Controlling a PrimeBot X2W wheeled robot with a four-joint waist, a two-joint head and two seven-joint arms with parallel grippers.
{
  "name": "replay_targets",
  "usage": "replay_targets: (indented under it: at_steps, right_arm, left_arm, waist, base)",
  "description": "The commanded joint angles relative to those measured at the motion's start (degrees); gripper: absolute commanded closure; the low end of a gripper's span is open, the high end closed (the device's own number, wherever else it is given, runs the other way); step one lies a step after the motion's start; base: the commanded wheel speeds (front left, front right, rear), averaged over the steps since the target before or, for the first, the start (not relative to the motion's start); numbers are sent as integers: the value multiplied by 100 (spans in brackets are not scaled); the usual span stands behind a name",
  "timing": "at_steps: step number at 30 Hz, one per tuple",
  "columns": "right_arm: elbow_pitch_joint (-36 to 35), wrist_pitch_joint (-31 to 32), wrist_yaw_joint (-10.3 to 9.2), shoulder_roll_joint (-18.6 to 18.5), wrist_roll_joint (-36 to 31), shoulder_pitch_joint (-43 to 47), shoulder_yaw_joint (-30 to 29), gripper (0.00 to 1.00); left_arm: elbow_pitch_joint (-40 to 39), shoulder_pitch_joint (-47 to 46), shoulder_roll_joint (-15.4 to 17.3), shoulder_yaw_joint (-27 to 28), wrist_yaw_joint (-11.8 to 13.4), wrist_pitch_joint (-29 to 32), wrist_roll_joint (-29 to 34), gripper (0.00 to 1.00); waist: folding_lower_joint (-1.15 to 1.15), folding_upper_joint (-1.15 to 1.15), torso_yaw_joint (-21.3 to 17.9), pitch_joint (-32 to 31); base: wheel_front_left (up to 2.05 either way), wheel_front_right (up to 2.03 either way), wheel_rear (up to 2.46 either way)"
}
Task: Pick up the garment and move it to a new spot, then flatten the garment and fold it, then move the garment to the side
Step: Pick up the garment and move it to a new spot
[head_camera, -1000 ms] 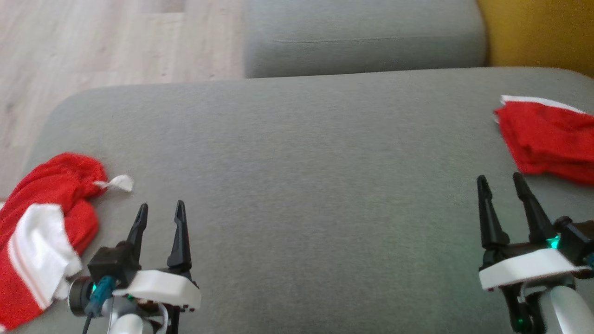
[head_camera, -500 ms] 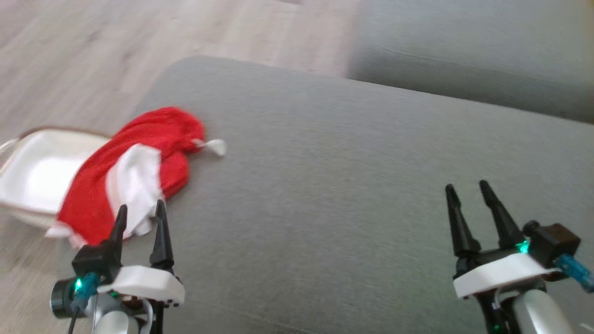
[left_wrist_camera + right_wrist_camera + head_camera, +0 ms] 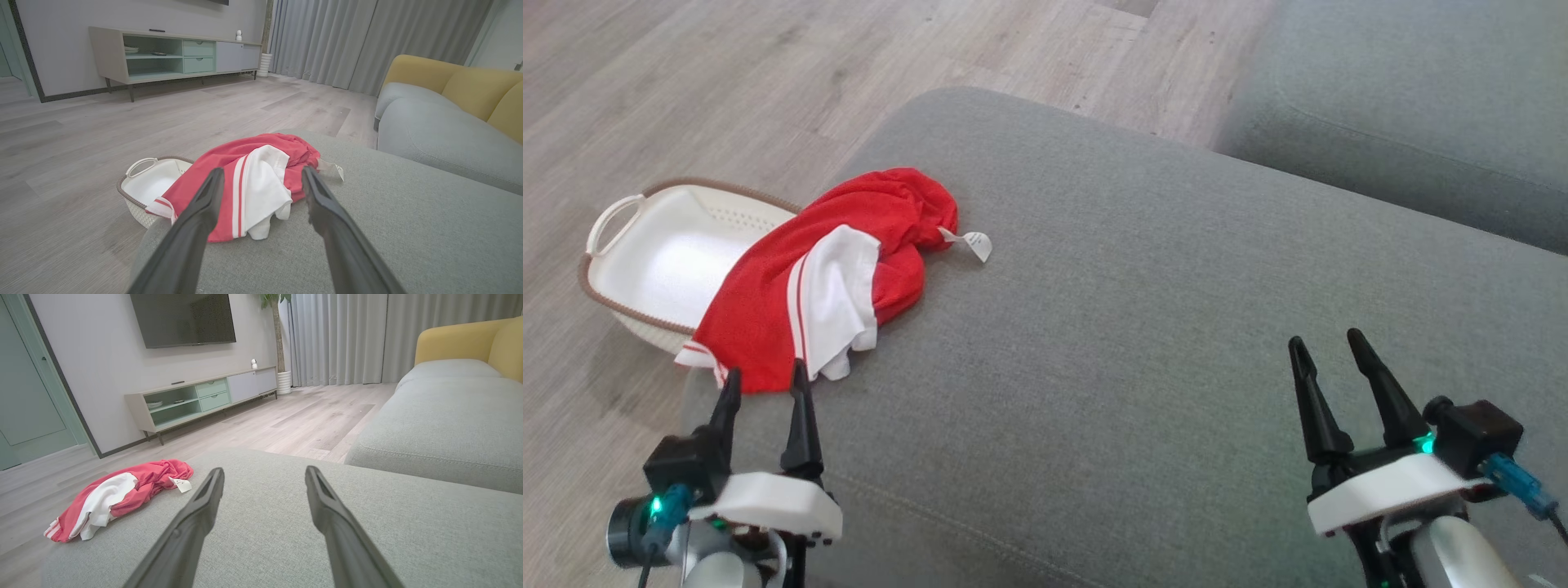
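I count one garment (image 3: 809, 278), red and white, at my ten o'clock, carrying one white tag (image 3: 977, 244). Past it there is one white basket (image 3: 662, 261), with one handle (image 3: 607, 222) that I can see. There are two grey upholstered pieces: one footstool (image 3: 1135, 327) and one sofa seat (image 3: 1405, 122) at one o'clock. I have two grippers, left gripper (image 3: 766, 371) and right gripper (image 3: 1325, 339), making four fingers (image 3: 805, 425). Across the room are one television (image 3: 184, 318), one console (image 3: 141, 406) with two drawers (image 3: 212, 394), and one potted plant (image 3: 283, 381).
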Motion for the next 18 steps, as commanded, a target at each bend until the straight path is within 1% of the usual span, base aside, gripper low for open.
replay_targets:
  at_steps: [1, 5, 7, 9, 11, 14, 18]
  right_arm:
    - [-141, -77, -4, -47, 58, -225, 132, 0]
    - [-135, -87, -4, -55, 68, -245, 180, 0]
    - [-162, -81, -4, -66, 64, -271, 186, 0]
    - [-210, -65, -4, -92, 53, -318, 178, 0]
    - [-254, -42, -4, -133, 61, -371, 168, 0]
    - [-322, 4, -4, -211, 96, -474, 200, 0]
    - [-429, 40, -4, -339, 151, -612, 209, 0]
  left_arm:
    - [-168, -260, 89, 215, 41, -69, -32, 0]
    - [-203, -372, 140, 251, 47, 46, -93, 0]
    - [-329, -574, 243, 265, 36, 212, -83, 0]
    - [-487, -878, 381, 279, 14, 501, -72, 0]
    - [-549, -1239, 545, 284, -37, 990, -91, 0]
    - [-477, -1877, 790, 448, -73, 1753, -265, 0]
    - [109, -2688, 1085, 744, -65, 2787, -621, 0]
  waist:
    - [0, 0, -42, -3]
    - [0, 0, -154, 22]
    - [0, 0, -231, 59]
    - [0, 0, -329, 126]
    - [0, 0, -441, 223]
    - [0, 0, -663, 440]
    - [0, 0, -980, 823]
  base:
    - [0, 0, 0]
    - [0, 0, 0]
    - [0, 0, 0]
    - [0, 0, 0]
    - [0, 0, 0]
    - [0, 0, 0]
    - [0, 0, 0]
